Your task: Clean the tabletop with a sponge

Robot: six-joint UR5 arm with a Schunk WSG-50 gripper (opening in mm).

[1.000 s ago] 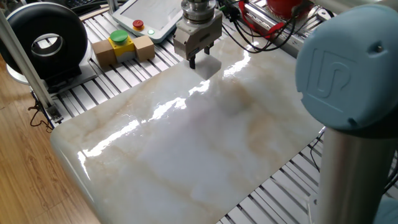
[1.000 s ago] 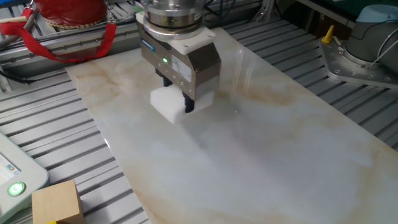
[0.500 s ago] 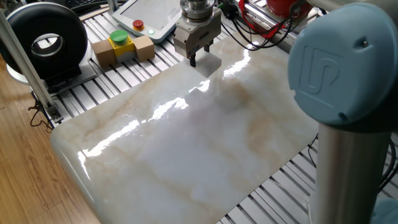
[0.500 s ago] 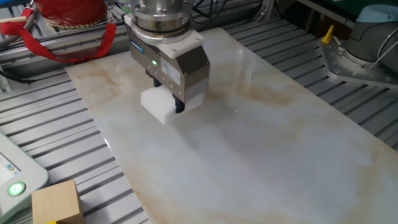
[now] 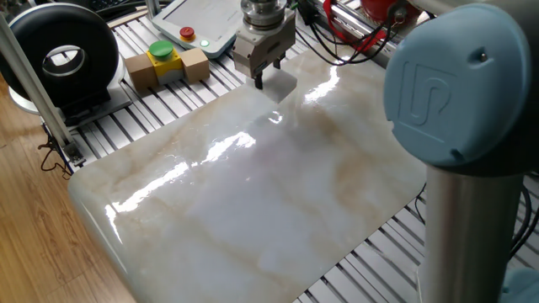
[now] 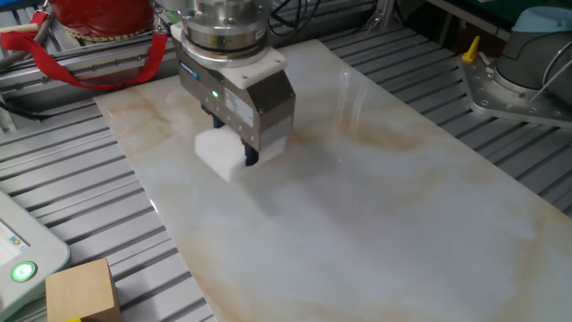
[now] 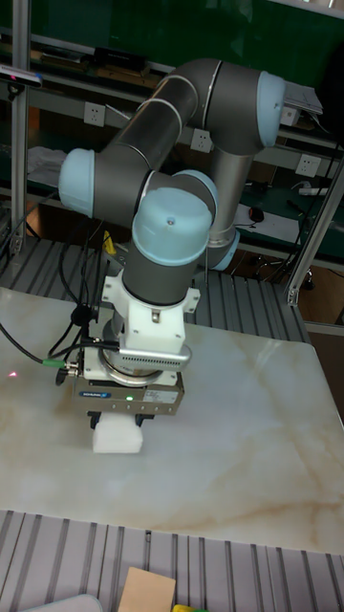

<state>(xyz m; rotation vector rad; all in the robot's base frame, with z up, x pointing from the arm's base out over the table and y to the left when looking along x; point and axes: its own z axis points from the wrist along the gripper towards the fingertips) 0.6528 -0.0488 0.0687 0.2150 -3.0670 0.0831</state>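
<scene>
The glossy white marble-look tabletop (image 5: pixel 253 202) (image 6: pixel 402 224) (image 7: pixel 239 449) has beige-brown veins, with a faint brownish patch (image 5: pixel 324 126) near its middle. The sponge (image 5: pixel 283 85) (image 6: pixel 214 154) (image 7: pixel 117 438), a small white foam block, is held in the air above the slab near its far edge. My gripper (image 5: pixel 260 82) (image 6: pixel 234 148) (image 7: pixel 120 421) points straight down and is shut on the sponge, one dark finger on either side. The gripper body hides the top of the sponge.
A tan cardboard box with a yellow-green button (image 5: pixel 167 65) (image 6: pixel 80 288) sits on the ribbed grey frame (image 5: pixel 109 135) beside the slab. A black round device (image 5: pixel 59 50), a white pendant (image 5: pixel 198 21) and a red object (image 6: pixel 98 18) stand beyond the far edge.
The gripper has carried the sponge through the air above the slab towards its far edge, leftward in the other fixed view. Its grip has not changed.
</scene>
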